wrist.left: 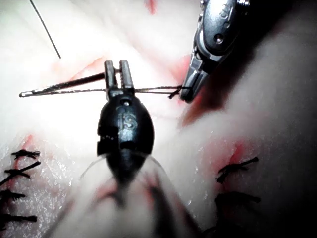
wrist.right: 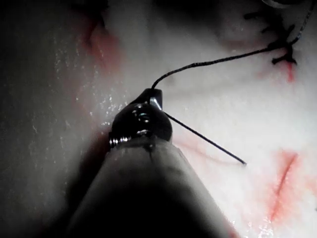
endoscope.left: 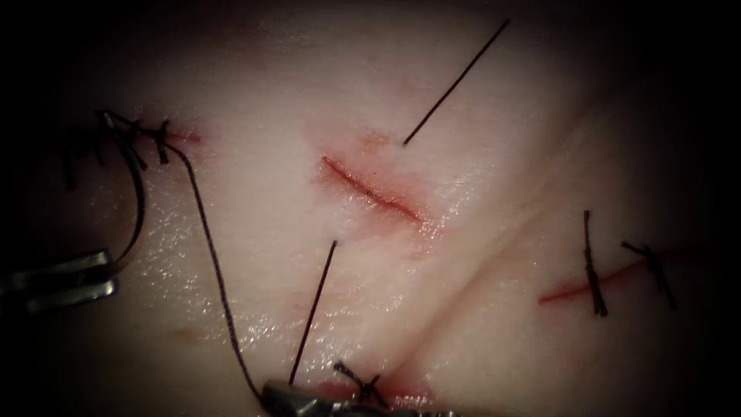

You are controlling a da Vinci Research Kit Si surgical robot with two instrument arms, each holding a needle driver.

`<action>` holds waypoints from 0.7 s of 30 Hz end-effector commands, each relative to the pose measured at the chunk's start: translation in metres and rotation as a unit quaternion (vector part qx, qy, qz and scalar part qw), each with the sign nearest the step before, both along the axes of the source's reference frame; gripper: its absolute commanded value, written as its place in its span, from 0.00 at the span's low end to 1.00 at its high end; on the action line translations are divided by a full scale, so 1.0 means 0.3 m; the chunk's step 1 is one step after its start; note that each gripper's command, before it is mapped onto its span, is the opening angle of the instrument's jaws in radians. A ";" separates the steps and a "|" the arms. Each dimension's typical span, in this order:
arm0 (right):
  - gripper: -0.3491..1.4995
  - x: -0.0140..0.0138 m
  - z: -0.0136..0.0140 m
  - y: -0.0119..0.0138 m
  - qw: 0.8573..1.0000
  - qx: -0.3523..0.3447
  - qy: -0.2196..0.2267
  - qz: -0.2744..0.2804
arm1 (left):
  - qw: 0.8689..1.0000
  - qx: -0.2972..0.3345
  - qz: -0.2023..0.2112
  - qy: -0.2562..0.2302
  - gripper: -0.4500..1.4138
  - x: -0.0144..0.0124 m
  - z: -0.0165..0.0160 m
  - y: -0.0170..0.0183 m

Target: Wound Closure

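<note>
At far left, your left gripper (endoscope.left: pixel 108 270) clamps the needle (endoscope.left: pixel 137 208), clear of the tissue (endoscope.left: pixel 255 193); your right gripper (endoscope.left: pixel 289 398) grips thread (endoscope.left: pixel 212 262). Central cut (endoscope.left: pixel 370 191) has thread through it, not yet tied.

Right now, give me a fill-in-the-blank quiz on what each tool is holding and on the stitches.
The left arm's tool grips the curved steel ____.
The right arm's tool holds the dark ____.
The short red cut at the endoscope view's right carries ____ dark stitches.
Missing words: needle; thread; two.
</note>
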State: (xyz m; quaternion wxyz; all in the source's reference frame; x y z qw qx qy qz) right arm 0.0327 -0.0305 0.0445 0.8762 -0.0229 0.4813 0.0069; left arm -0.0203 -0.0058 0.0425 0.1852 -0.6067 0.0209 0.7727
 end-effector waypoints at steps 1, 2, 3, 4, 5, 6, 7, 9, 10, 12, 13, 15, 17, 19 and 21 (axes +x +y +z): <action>0.00 0.0049 -0.0027 -0.0050 1.000 0.016 0.012 -0.007 | 1.000 -0.001 -0.001 -0.001 0.00 -0.0015 0.001 0.000; 0.00 0.0049 -0.0027 -0.0050 1.000 0.016 0.012 -0.007 | 1.000 -0.001 -0.001 -0.001 0.00 -0.0015 0.001 0.000; 0.00 0.0052 -0.0033 -0.0054 1.000 0.016 0.014 -0.008 | 1.000 -0.001 -0.001 -0.001 0.00 -0.0014 0.001 0.000; 0.00 0.0055 -0.0037 -0.0047 1.000 0.018 0.015 -0.008 | 1.000 -0.001 -0.002 -0.002 0.00 -0.0013 0.001 0.000; 0.00 0.0055 -0.0036 -0.0041 1.000 0.019 0.015 -0.008 | 1.000 -0.001 -0.002 -0.002 0.00 -0.0012 0.001 0.000; 0.08 0.0054 -0.0030 -0.0020 1.000 0.021 0.014 -0.006 | 1.000 -0.001 -0.003 -0.002 0.00 -0.0012 0.001 0.000; 0.08 0.0054 -0.0030 -0.0020 1.000 0.021 0.014 -0.006 | 1.000 -0.001 -0.003 -0.002 0.00 -0.0012 0.001 0.000; 0.54 0.0043 -0.0018 0.0019 1.000 0.017 0.022 0.011 | 1.000 -0.001 -0.003 -0.003 0.00 -0.0011 0.001 0.000; 0.65 0.0036 -0.0012 0.0036 0.999 0.017 0.024 0.020 | 1.000 -0.002 -0.004 -0.003 0.00 -0.0009 0.001 0.000; 0.74 0.0011 0.0004 0.0081 0.999 0.008 0.023 0.029 | 1.000 -0.002 -0.006 -0.004 0.00 -0.0001 0.002 0.001; 0.75 0.0004 0.0007 0.0091 0.999 0.005 0.020 0.030 | 1.000 -0.001 -0.008 -0.003 0.00 0.0002 0.002 0.001; 0.82 -0.0024 0.0011 0.0120 0.999 -0.003 0.026 0.037 | 1.000 0.000 -0.016 0.005 0.00 0.0013 0.002 0.002; 0.83 -0.0048 0.0008 0.0131 0.999 -0.003 0.028 0.038 | 1.000 -0.006 -0.020 0.019 0.00 0.0022 0.003 0.002; 0.83 -0.0091 -0.0001 0.0140 0.999 -0.006 0.028 0.046 | 0.999 -0.012 -0.024 0.034 0.00 0.0028 0.004 0.003; 0.85 -0.0145 -0.0013 0.0146 0.998 -0.008 0.027 0.048 | 0.998 -0.019 -0.028 0.048 0.00 0.0024 0.005 0.004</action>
